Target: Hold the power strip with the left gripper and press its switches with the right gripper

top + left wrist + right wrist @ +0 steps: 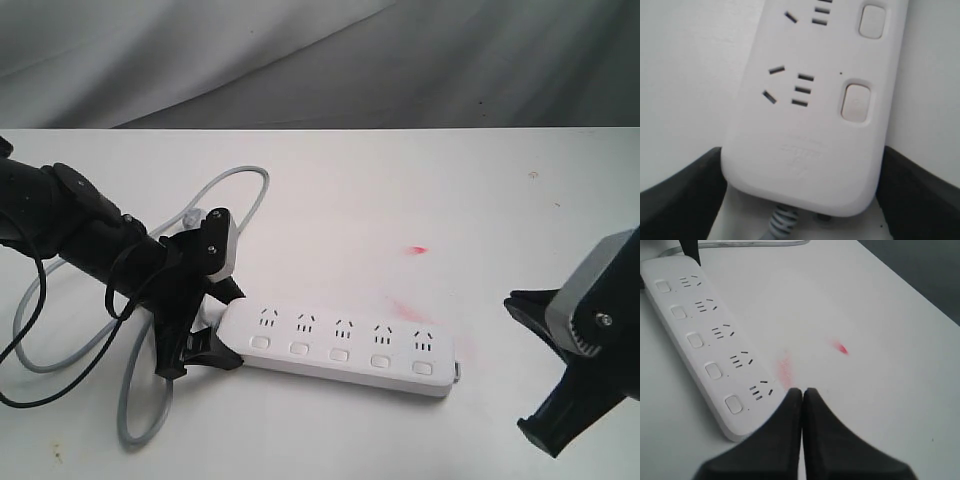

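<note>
A long flat white plastic power strip (345, 345) with round corners lies flat, its five outlets facing up. Five small white square push-button switches (339, 354) sit in a row along one long edge. Its grey cord (250, 170) curls away in loops. The slim black left gripper (220, 325) hugs the cord end, one jaw on each long side. The thick black right gripper (802, 394) is near the other end, not touching the strip, its jaws pressed together.

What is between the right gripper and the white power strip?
Nothing but bare white table lies between the right gripper and the power strip; the exterior view shows that gap best.
</note>
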You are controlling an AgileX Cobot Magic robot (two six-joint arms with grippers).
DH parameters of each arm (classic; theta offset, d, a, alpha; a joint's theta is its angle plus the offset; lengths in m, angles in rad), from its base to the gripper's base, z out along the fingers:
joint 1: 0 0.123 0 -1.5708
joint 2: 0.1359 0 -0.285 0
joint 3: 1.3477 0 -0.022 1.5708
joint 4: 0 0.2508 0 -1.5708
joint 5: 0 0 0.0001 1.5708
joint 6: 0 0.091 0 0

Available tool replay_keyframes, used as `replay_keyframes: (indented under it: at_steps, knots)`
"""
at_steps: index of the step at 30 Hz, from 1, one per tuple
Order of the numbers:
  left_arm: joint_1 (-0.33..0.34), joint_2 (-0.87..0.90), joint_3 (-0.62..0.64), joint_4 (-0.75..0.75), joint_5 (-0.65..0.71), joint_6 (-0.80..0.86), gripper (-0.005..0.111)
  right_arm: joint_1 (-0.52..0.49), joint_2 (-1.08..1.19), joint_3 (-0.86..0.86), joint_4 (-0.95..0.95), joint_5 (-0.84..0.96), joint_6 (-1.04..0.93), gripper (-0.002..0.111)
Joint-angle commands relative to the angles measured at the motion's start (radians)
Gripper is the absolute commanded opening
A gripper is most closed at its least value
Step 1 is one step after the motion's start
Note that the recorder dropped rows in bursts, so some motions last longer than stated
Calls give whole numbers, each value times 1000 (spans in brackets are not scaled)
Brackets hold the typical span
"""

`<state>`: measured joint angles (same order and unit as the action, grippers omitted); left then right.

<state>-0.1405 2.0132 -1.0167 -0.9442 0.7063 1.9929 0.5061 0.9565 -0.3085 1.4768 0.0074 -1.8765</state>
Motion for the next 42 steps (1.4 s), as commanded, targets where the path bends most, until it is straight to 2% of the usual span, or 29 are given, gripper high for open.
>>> replay_keyframes:
  at_steps: [1, 13, 18, 24, 27, 32, 35, 42]
  knots:
    - [-4, 1, -1, 11, 5, 1, 66, -7, -48, 12, 8, -45, 6, 0]
    - [-4, 1, -1, 11, 5, 1, 66, -7, -64, 10, 8, -55, 6, 0]
    - [-4, 1, -1, 11, 5, 1, 66, -7, -174, 21, 8, -70, 6, 0]
    - [-4, 1, -1, 11, 5, 1, 66, -9, -410, 118, 8, -142, 6, 0]
    - [-4, 1, -1, 11, 5, 1, 66, -61, -536, 170, 8, -129, 6, 0]
    - [-4, 1, -1, 11, 5, 1, 66, -249, -713, 226, 8, -7, 6, 0]
    - [-4, 1, -1, 11, 5, 1, 66, -320, -802, 252, 17, 12, 6, 0]
    - [-4, 1, -1, 11, 5, 1, 66, -339, -832, 266, 53, -33, 6, 0]
